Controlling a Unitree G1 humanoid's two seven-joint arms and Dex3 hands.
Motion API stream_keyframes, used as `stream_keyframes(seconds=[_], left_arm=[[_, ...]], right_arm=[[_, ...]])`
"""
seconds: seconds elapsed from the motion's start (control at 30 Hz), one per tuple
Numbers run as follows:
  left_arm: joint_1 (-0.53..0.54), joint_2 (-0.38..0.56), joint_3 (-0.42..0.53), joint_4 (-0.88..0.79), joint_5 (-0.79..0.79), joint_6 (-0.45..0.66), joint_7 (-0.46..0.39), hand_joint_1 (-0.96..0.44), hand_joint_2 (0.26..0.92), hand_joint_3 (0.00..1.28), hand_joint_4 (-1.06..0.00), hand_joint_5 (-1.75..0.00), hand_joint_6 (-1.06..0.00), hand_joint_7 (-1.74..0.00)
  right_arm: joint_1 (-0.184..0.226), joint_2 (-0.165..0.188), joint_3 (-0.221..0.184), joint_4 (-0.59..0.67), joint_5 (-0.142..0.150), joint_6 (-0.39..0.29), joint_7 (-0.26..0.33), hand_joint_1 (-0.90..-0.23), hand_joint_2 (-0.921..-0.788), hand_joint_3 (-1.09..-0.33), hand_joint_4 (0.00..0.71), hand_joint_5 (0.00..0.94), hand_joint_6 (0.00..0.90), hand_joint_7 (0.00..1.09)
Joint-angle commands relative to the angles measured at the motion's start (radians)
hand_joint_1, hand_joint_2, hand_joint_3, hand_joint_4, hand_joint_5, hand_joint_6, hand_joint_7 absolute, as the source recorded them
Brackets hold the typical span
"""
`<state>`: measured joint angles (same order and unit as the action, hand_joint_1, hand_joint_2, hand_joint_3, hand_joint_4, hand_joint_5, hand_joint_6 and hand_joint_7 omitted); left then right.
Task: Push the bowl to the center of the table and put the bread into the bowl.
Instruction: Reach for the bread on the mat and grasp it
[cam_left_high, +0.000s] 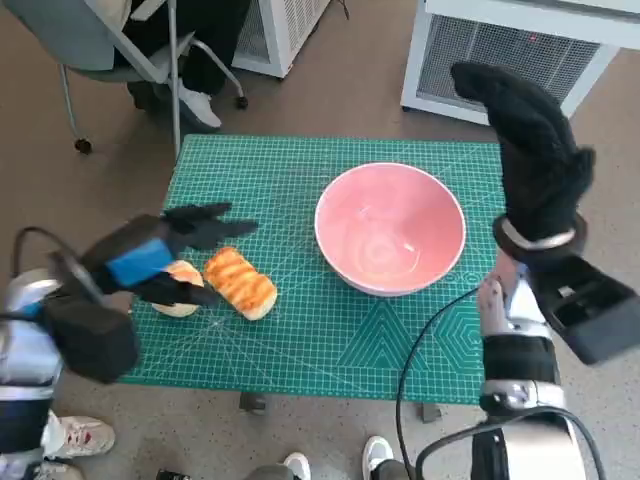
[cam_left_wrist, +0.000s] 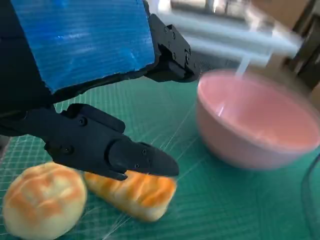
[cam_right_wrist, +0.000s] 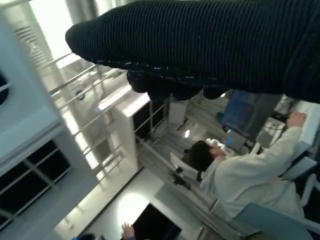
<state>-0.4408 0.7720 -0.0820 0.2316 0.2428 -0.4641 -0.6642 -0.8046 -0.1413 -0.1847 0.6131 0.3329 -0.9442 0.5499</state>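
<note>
1. Brown floor surrounds a small table covered by a green gridded cutting mat (cam_left_high: 300, 340); a white slatted cabinet (cam_left_high: 510, 60) stands beyond the far edge.
2. A pink glossy round bowl (cam_left_high: 390, 228) is set on the mat, somewhat right of the middle, with nothing inside.
3. An elongated golden-striped bread roll (cam_left_high: 240, 283) lies well left of the bowl, and a round pale bun (cam_left_high: 180, 290) is seen just beside it.
4. The black, blue-taped left hand (cam_left_high: 165, 255) is held over the two breads with fingers (cam_left_wrist: 125, 152) spread apart; nothing is gripped.
5. The black knitted-glove right hand (cam_left_high: 530, 160) is raised beside the bowl's right side, fingers extended, nothing held.
6. A seated person (cam_right_wrist: 240, 175) is visible in the right wrist view.
</note>
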Motion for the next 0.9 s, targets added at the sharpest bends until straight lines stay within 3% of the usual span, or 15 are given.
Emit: stream_keyframes(seconds=[0.03,0.1,0.17,0.3,0.57,0.73,0.8,0.83,0.87,0.9], left_arm=[[-0.069,-0.008,-0.071,0.073,0.078,-0.023,-0.002,-0.29,0.755,0.0,-0.34,-0.01,-0.49,-0.05],[-0.088,-0.01,-0.099,0.095,0.103,-0.016,-0.014,-0.28,0.748,0.0,-0.35,-0.01,-0.49,-0.04],[-0.106,-0.014,-0.127,0.115,0.125,-0.003,-0.027,-0.27,0.744,0.0,-0.35,-0.01,-0.48,-0.04],[-0.13,-0.032,-0.172,0.15,0.155,0.029,-0.048,-0.27,0.743,0.0,-0.34,0.0,-0.48,-0.03],[-0.152,-0.09,-0.223,0.22,0.167,0.07,-0.062,-0.2,0.748,0.0,-0.36,-0.01,-0.48,-0.03],[-0.15,-0.106,-0.262,0.247,0.233,0.076,-0.017,-0.12,0.798,0.02,-0.48,-0.04,-0.57,-0.08],[-0.15,-0.104,-0.276,0.253,0.271,0.07,0.01,-0.1,0.836,0.02,-0.59,-0.04,-0.66,-0.16],[-0.151,-0.102,-0.283,0.256,0.288,0.066,0.022,-0.15,0.853,0.04,-0.63,-0.05,-0.66,-0.38],[-0.152,-0.099,-0.29,0.26,0.305,0.063,0.036,-0.23,0.878,0.08,-0.69,-0.06,-0.63,-0.72],[-0.153,-0.098,-0.295,0.263,0.317,0.06,0.046,-0.14,0.893,0.09,-0.65,-0.44,-0.64,-0.93]], right_arm=[[0.046,-0.002,0.013,-0.046,-0.004,0.028,-0.01,-0.562,-0.921,-0.866,0.228,0.06,-0.001,0.67],[0.053,-0.004,0.014,-0.055,-0.012,0.034,-0.018,-0.561,-0.921,-0.86,0.224,0.066,-0.001,0.67],[0.06,-0.006,0.014,-0.06,-0.024,0.037,-0.029,-0.561,-0.921,-0.853,0.104,0.303,-0.001,0.67],[0.072,-0.013,0.015,-0.068,-0.05,0.038,-0.052,-0.558,-0.921,-0.852,0.027,0.461,-0.001,0.67],[0.087,-0.025,0.021,-0.088,-0.053,0.052,-0.066,-0.551,-0.921,-0.859,0.001,0.5,-0.001,0.66],[0.096,-0.026,0.026,-0.112,-0.051,0.065,-0.072,-0.55,-0.921,-0.862,-0.001,0.498,-0.001,0.66],[0.098,-0.026,0.027,-0.12,-0.043,0.072,-0.069,-0.549,-0.921,-0.863,-0.001,0.497,-0.001,0.66],[0.099,-0.026,0.028,-0.123,-0.04,0.076,-0.067,-0.549,-0.921,-0.863,-0.001,0.497,-0.001,0.66],[0.1,-0.026,0.028,-0.125,-0.035,0.079,-0.065,-0.548,-0.921,-0.864,-0.001,0.496,-0.001,0.66],[0.101,-0.026,0.028,-0.128,-0.032,0.082,-0.063,-0.546,-0.921,-0.864,-0.001,0.494,-0.001,0.66]])
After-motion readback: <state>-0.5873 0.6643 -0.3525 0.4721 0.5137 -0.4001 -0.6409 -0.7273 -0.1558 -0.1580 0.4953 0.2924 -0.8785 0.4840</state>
